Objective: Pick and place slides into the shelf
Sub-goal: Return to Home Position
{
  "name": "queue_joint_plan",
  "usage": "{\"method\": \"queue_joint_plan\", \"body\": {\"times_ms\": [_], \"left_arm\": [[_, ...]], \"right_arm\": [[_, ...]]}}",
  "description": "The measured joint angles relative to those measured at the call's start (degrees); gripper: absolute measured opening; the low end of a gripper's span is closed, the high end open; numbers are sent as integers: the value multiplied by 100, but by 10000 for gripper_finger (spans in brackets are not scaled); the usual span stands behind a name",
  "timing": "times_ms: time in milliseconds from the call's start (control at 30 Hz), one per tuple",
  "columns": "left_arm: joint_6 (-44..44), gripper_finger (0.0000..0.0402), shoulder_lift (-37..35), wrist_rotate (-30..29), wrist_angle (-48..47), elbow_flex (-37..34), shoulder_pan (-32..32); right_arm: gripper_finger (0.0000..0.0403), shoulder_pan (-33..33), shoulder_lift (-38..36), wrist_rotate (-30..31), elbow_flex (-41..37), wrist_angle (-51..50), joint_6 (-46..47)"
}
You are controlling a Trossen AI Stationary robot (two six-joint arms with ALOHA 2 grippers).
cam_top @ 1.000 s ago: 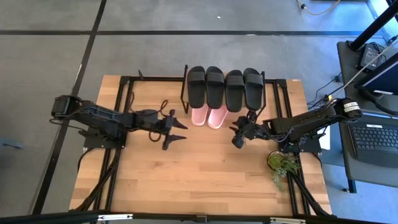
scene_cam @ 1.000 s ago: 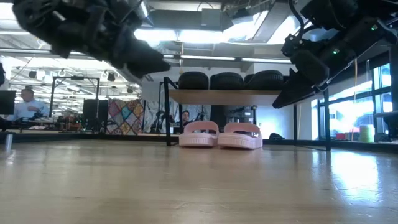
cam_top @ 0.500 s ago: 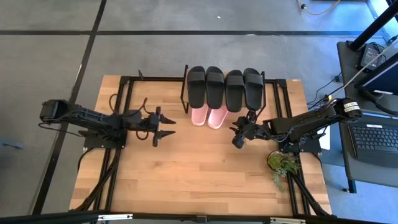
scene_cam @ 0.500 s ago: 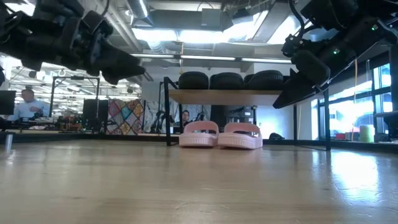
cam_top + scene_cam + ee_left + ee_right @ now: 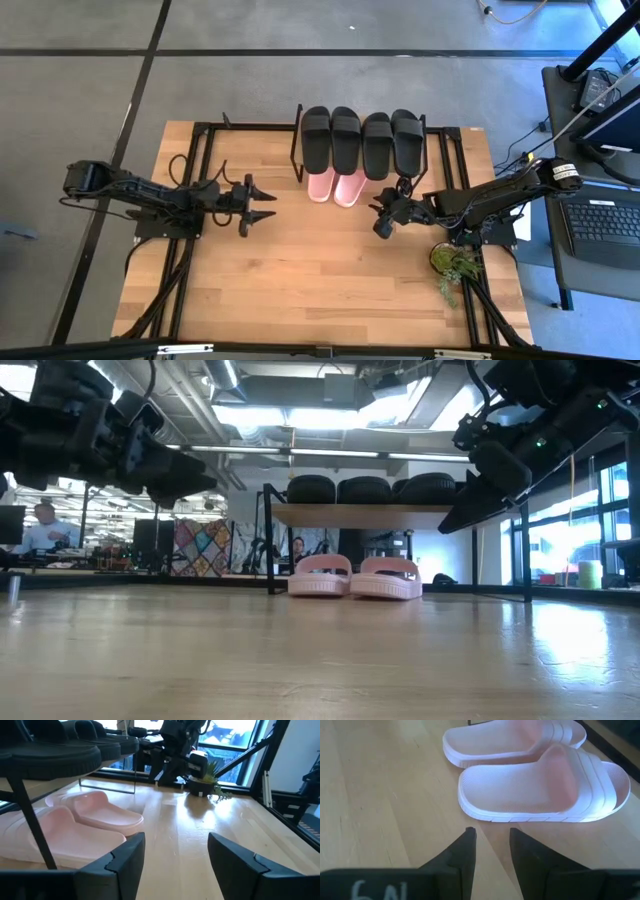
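Two black pairs of slides (image 5: 360,142) lie side by side, soles down, on the shelf's wooden board (image 5: 350,515). The pink pair (image 5: 335,187) rests on the tabletop beneath that board, its near ends sticking out in front (image 5: 545,785). My left gripper (image 5: 262,205) hovers open above the table, left of the shelf, pointing level toward the pink slides (image 5: 85,817). My right gripper (image 5: 380,218) hangs right of the pink pair, tilted down, its fingers (image 5: 490,832) slightly apart with nothing between them.
A small potted plant (image 5: 455,262) stands near the right arm's base. Black metal frame bars (image 5: 200,150) run along the table's left and right parts. Bare wood (image 5: 320,285) fills the near half. A laptop (image 5: 600,222) sits on a stand beyond the right edge.
My left gripper has drawn back toward the table's left edge, away from the shelf, sinking a little and levelling out, still open. The right arm and all the slides have kept still.
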Motion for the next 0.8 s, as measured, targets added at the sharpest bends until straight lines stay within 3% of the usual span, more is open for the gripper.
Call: {"method": "queue_joint_plan", "body": {"times_ms": [667, 800], "left_arm": [[-221, 208, 0, -91, -24, 0, 0], [-165, 208, -264, 8, -43, 0, 0]], "right_arm": [[120, 0, 0, 4, 2, -2, -570], [120, 0, 0, 3, 2, 7, -581]]}}
